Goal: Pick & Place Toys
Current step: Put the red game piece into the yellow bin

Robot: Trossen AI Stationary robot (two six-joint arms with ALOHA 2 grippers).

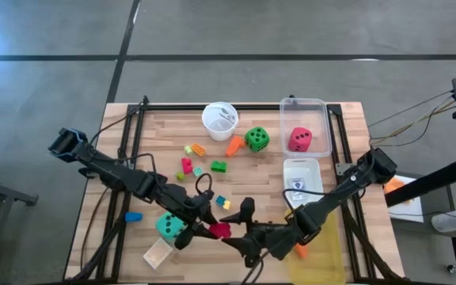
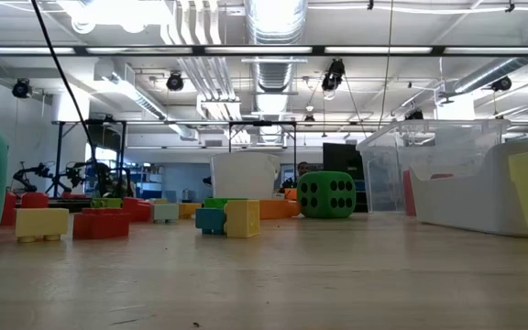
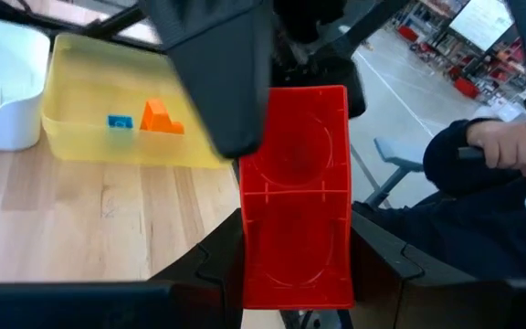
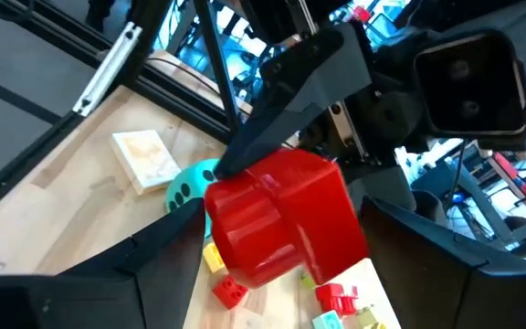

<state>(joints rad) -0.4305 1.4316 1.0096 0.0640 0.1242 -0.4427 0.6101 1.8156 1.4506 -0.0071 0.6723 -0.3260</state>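
Left gripper (image 1: 206, 229) clenched on a red block (image 1: 220, 230), lifted above the table's (image 1: 347, 119) near edge at about 6 o'clock; same block filling the left wrist view (image 3: 295, 196) and the right wrist view (image 4: 281, 219). Right gripper (image 1: 248, 229) spread wide just beside it at 3 o'clock, fingers either side of the block, contact impossible to tell. Teal die (image 1: 169, 226) at 9 o'clock of the left gripper, tan tile (image 1: 158, 252) farther still. Green die (image 1: 257, 139) up at 12 o'clock; red-pink die (image 1: 300, 139) inside the clear bin (image 1: 305, 105). Yellow bin (image 3: 108, 100) holding an orange piece (image 3: 160, 118).
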